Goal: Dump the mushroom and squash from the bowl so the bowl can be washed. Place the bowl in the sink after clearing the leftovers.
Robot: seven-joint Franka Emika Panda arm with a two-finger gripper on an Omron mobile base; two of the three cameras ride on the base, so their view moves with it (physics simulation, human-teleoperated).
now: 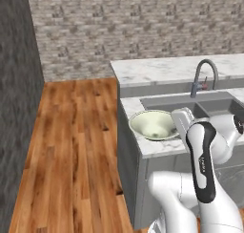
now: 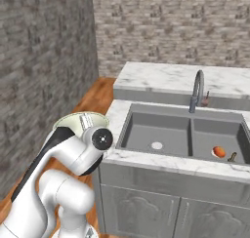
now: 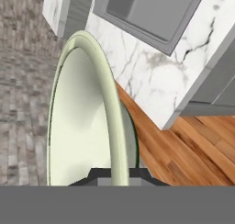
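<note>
The pale greenish-white bowl [image 1: 151,124] [image 2: 73,121] [image 3: 80,122] is held tilted on its edge at the left end of the counter, its inside bare. My gripper [image 1: 175,126] [image 2: 87,122] [image 3: 117,174] is shut on the bowl's rim, one finger on each side of it. The dark grey two-basin sink [image 1: 190,103] [image 2: 161,132] [image 3: 147,12] lies to the right of the bowl. In its right basin lie a small orange piece [image 2: 219,151], likely the squash, and a small brown piece [image 2: 232,157], likely the mushroom.
A grey arched faucet [image 1: 205,77] [image 2: 197,91] stands behind the sink. The marble counter [image 1: 157,146] [image 2: 161,164] ends just by the bowl, with wooden floor [image 1: 76,146] [image 3: 183,149] beyond and a brick wall [image 2: 44,61] to the left.
</note>
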